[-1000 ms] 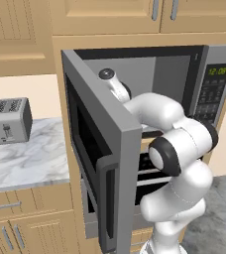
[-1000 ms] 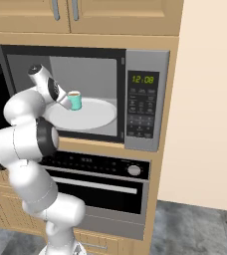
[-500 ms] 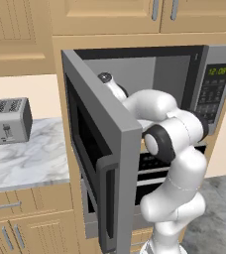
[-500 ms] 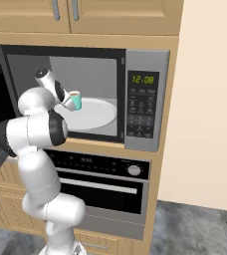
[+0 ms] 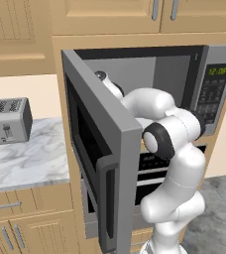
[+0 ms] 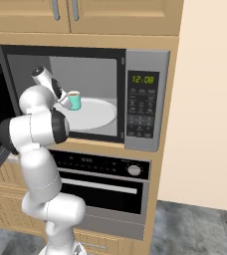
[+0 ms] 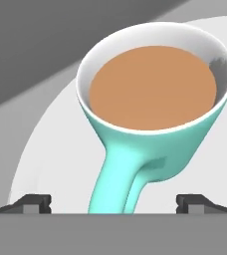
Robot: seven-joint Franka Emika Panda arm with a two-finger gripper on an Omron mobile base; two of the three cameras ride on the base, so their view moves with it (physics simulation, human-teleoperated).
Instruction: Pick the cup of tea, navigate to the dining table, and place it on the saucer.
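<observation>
The small teal-green mug of brown tea [image 7: 153, 117] sits on the round white turntable plate [image 6: 93, 113] inside the open grey microwave [image 6: 85, 94], handle pointing at 6 o'clock in the hand view. The pincer [image 7: 114, 201] is wide open, tips straddling that handle, probably lining up a handle grab.

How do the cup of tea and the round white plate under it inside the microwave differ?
The cup of tea is teal-green with a white inner rim; the round white plate is plain white. The cup stands tall, with a side handle, and holds brown liquid; the plate lies flat and low, with no handle. The plate is far wider than the cup, which stands near its back edge in the right base view. Both are round and sit inside the open microwave.
</observation>
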